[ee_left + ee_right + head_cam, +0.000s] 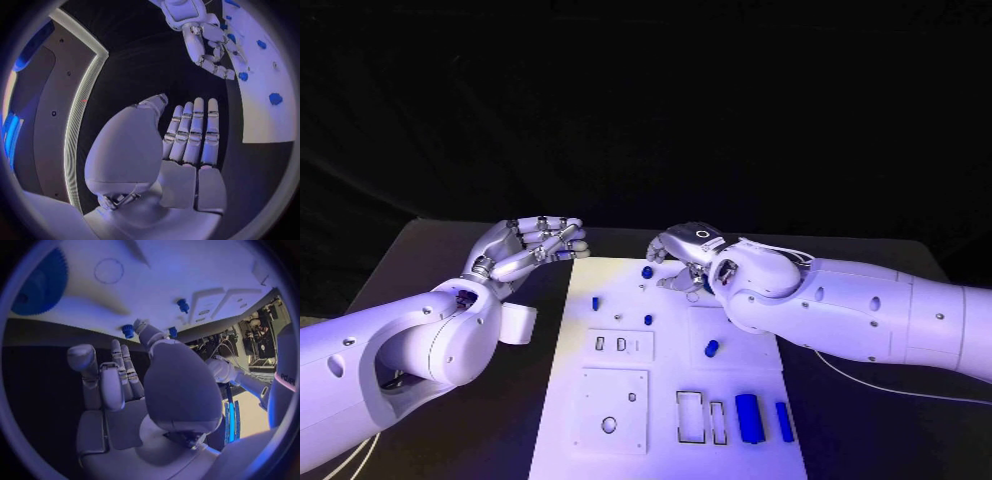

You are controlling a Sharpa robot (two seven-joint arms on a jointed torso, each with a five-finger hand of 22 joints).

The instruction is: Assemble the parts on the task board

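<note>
1. Head view: several blue parts lie loose on the task board, so most assembly seems left. The right hand hovers over the board's far edge.
2. Left wrist view: the left hand is off the board, fingers straight, holding nothing.
3. Right wrist view: its fingers are apart near a small blue peg; whether they touch it, I cannot tell.

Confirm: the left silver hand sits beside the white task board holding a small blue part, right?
Not quite. The left silver hand is beside the white task board, but it holds nothing; the left wrist view shows its palm bare, fingers straight.
</note>
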